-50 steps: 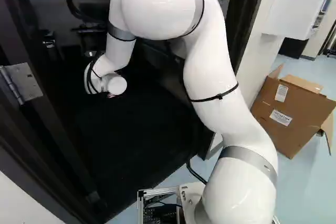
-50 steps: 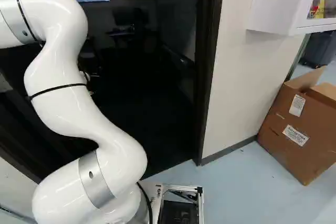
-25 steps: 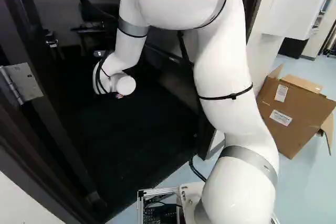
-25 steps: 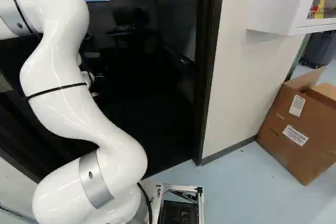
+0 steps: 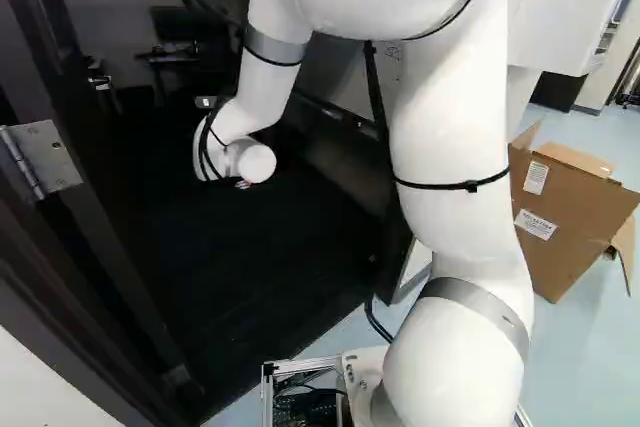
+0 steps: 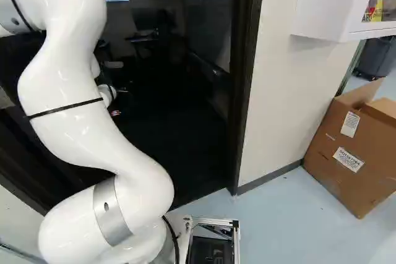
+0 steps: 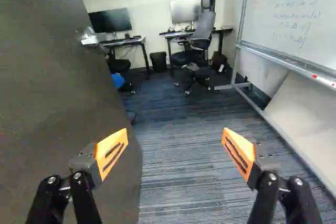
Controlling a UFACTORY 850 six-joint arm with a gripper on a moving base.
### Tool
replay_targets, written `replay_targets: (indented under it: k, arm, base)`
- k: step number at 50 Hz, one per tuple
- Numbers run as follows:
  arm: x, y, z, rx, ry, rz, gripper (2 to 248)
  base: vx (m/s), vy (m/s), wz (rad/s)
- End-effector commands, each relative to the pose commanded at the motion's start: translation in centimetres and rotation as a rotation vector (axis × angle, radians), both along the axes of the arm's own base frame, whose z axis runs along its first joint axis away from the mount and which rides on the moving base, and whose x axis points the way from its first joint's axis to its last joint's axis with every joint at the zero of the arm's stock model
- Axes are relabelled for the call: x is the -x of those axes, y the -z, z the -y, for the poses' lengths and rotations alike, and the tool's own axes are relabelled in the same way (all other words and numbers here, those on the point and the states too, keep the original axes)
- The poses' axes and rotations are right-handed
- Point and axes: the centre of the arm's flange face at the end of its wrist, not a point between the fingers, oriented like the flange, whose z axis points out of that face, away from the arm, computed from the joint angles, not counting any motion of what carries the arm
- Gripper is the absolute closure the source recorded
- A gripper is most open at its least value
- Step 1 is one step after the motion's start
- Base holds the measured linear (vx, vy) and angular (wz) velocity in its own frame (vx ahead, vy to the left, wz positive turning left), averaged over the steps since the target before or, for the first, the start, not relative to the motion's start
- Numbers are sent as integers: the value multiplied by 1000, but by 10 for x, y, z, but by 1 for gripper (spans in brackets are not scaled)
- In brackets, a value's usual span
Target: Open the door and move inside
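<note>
pincer (image 6: 116, 113) released, fingers (image 7: 112, 150) spread, beside open door (image 7: 63, 93). cardboard box (image 6: 349, 165) on floor (image 6: 278, 233) at wall (image 6: 281, 91) edge, flaps (image 6: 360, 93) open, contents hidden. black bin (image 7: 158, 62) ahead, contents unclear.

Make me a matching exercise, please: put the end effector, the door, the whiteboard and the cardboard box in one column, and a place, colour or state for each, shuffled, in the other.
Column one
1. end effector
2. door
3. whiteboard
4. cardboard box

Column two
A. brown, on the floor at the right of the right base view
B. covered partly in handwriting
C. spread wide, with orange pads
D. dark, standing open

Right pairs: 1-C, 2-D, 3-B, 4-A
</note>
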Motion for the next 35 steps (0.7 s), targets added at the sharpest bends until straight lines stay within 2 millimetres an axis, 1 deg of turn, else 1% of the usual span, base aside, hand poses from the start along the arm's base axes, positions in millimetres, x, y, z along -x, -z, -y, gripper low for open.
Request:
replay_targets:
  k: [35]
  arm:
    - [32,-5,59,30,24,-12,3]
  base:
    - [0,0,0]
